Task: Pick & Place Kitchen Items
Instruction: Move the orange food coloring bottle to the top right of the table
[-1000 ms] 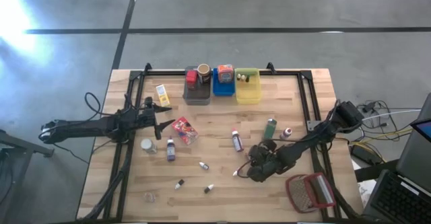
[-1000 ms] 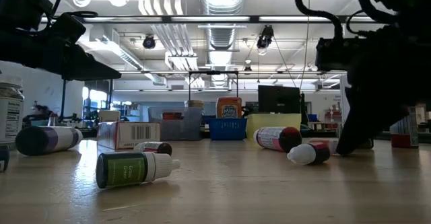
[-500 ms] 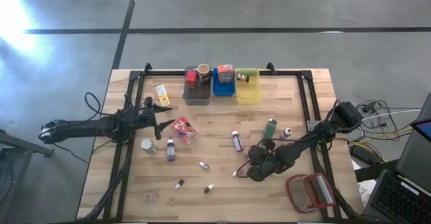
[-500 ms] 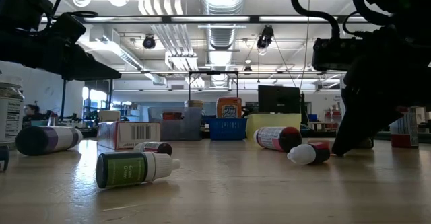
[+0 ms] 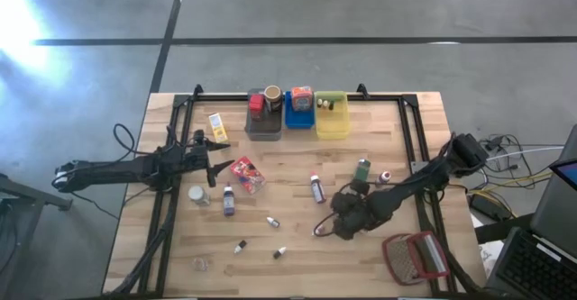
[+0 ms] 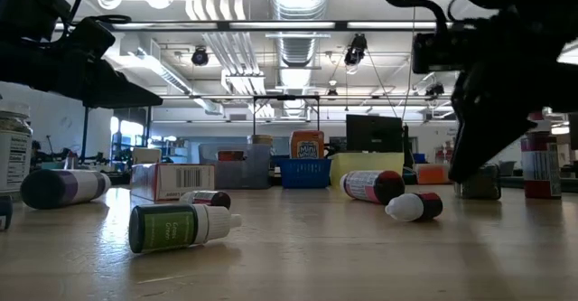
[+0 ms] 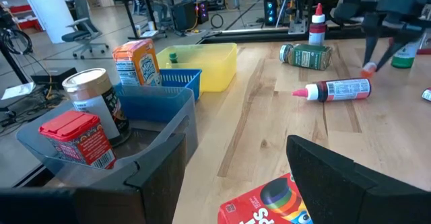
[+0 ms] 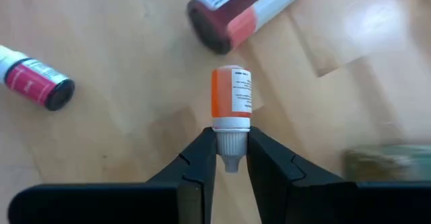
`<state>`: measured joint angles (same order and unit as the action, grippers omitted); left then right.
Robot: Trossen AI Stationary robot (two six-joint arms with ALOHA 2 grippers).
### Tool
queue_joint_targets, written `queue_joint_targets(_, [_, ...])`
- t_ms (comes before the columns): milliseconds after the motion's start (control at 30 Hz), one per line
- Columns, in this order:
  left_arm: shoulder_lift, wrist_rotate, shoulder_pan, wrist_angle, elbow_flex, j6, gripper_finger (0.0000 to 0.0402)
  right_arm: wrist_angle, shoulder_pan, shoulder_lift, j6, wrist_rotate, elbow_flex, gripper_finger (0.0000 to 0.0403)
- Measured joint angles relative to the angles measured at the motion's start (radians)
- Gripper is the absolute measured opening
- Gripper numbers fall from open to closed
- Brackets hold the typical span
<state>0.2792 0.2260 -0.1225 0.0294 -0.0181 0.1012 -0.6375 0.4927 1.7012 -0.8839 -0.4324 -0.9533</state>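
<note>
Your right gripper (image 8: 231, 158) has its two dark fingers clamped on the white cap of a tiny orange-labelled dropper bottle (image 8: 231, 103), which hangs just above the wooden table (image 5: 297, 237) near its front right. Right behind it lies a dark red bottle with a pale label (image 8: 246, 12), and off to one side a small pink-labelled bottle with a black end (image 8: 37, 81). In the low view a green dropper bottle with a white cap (image 6: 181, 226) lies on its side up close. Farther back, your left gripper (image 5: 219, 167) hovers with fingers apart by the red candy packet (image 5: 248, 173). At the far edge sit the grey bin (image 7: 174, 120), blue bin (image 7: 185, 81) and yellow bin (image 7: 215, 64).
</note>
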Motion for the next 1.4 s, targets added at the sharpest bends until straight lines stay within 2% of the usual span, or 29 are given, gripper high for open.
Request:
queue_joint_targets(200, [0.0,0.0,0.0,0.0,0.0,0.0,0.0261,-0.211,-0.064,-0.005,0.138,0.049,-0.138,0.0064])
queue_joint_targets(433, [0.0,0.0,0.0,0.0,0.0,0.0,0.0261,-0.439,-0.191,-0.003,0.366,0.103,-0.303,0.0068])
queue_joint_targets(667, [0.0,0.0,0.0,0.0,0.0,0.0,0.0261,-0.525,-0.351,-0.003,0.585,0.211,-0.406,0.0063])
queue_joint_targets(833, [0.0,0.0,0.0,0.0,0.0,0.0,0.0261,-0.562,-0.453,0.026,0.703,0.243,-0.439,0.0067])
queue_joint_targets(1033, [0.0,0.0,0.0,0.0,0.0,0.0,0.0261,-0.676,-0.517,0.119,0.82,0.257,-0.516,0.0061])
queue_joint_targets(1300, [0.0,0.0,0.0,0.0,0.0,0.0,0.0261,-0.92,-0.52,0.33,0.892,0.251,-0.716,0.0063])
queue_joint_targets(1400, [0.0,0.0,0.0,0.0,0.0,0.0,0.0261,-0.929,-0.52,0.408,0.924,0.25,-0.768,0.006])
